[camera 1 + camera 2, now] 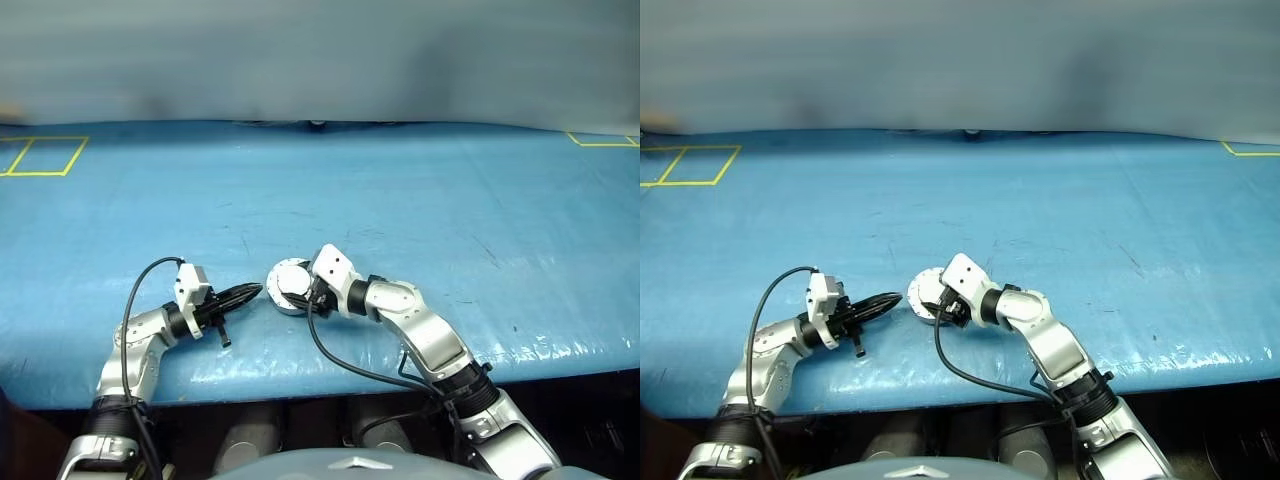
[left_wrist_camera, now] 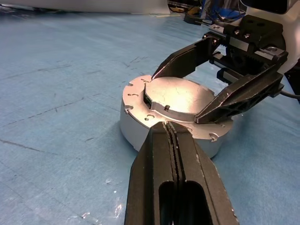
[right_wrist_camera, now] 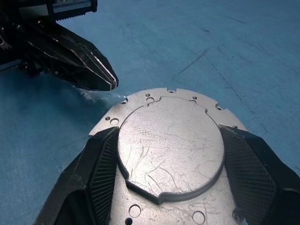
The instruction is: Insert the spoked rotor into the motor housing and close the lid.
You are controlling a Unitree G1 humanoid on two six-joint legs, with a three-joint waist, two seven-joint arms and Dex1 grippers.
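The motor housing [image 2: 136,129], a short silver-grey can, stands on the blue table near its front edge. The lid [image 2: 176,98] lies flat on top of it, plain face up with the raised centre circle showing. My right gripper [image 3: 168,136] reaches in from the right, and its two black fingers [image 2: 183,58] press against opposite sides of that raised circle. My left gripper [image 1: 252,291] is shut and empty, lying almost level with its tip [image 2: 168,124] just short of the housing's left side. The spoked rotor is hidden.
Yellow tape squares [image 1: 40,155] mark the far left of the blue table cover, and a yellow corner [image 1: 600,140] marks the far right. The table's front edge [image 1: 330,375] runs just below both grippers. Black cables loop off each wrist.
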